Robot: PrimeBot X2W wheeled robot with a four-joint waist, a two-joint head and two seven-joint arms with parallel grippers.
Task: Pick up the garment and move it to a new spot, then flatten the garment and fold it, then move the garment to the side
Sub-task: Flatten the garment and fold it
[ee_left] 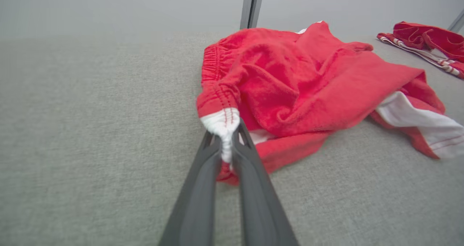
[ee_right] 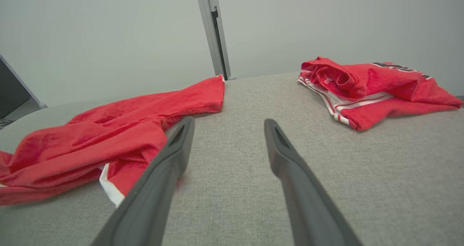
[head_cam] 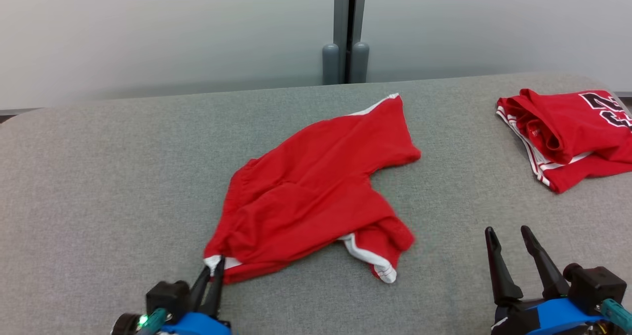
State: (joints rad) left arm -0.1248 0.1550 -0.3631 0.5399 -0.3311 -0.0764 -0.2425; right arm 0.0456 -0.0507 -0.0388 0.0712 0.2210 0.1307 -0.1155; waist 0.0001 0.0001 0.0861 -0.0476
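The garment (head_cam: pixel 316 187) is clamped at its corner by the left pincer (head_cam: pixel 215 268) near the counter's (head_cam: pixel 98 177) front edge; the right pincer (head_cam: pixel 508 232) is seen released, empty; moving, flattening and folding are judged outstanding.

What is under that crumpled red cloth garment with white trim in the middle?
The grey fabric surface runs out from under the crumpled red cloth garment on every side. Anything between the two is covered by its folds.
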